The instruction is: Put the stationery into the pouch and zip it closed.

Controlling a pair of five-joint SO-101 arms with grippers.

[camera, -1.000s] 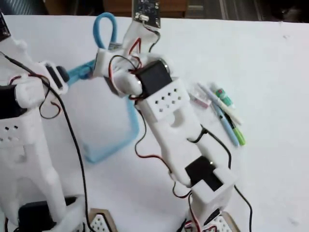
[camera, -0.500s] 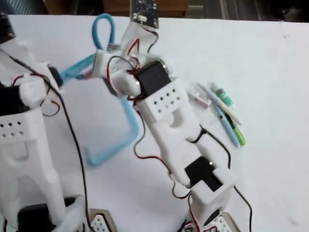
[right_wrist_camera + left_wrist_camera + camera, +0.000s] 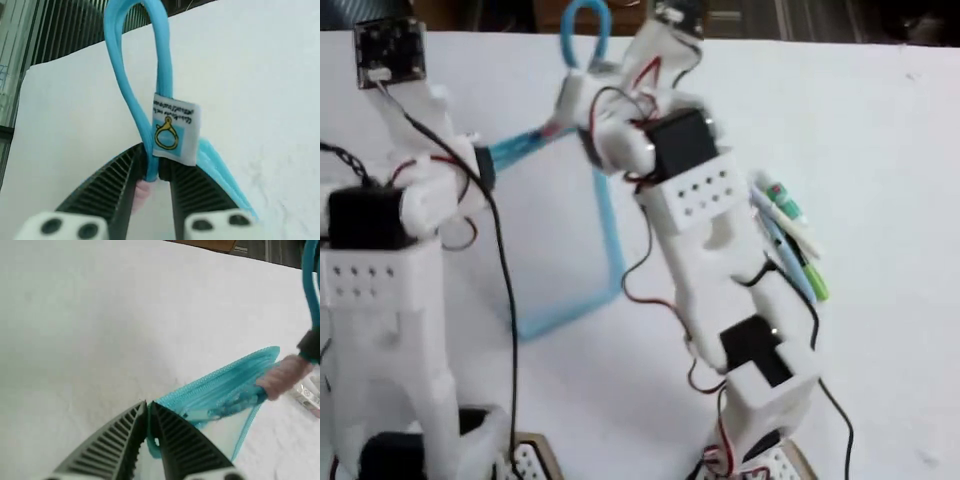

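High view, one pouch (image 3: pixel 555 240), left hand (image 3: pixel 148 407), right hand (image 3: pixel 152 155)

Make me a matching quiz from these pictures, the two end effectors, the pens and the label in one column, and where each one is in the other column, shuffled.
1. left end effector
2. right end effector
3. pens
4. white label

A. lying on the table, outside the pouch
B. shut on the pouch's zipper edge
C. attached to the blue loop
D. shut on the blue loop

Pairs: 1-B, 2-D, 3-A, 4-C.
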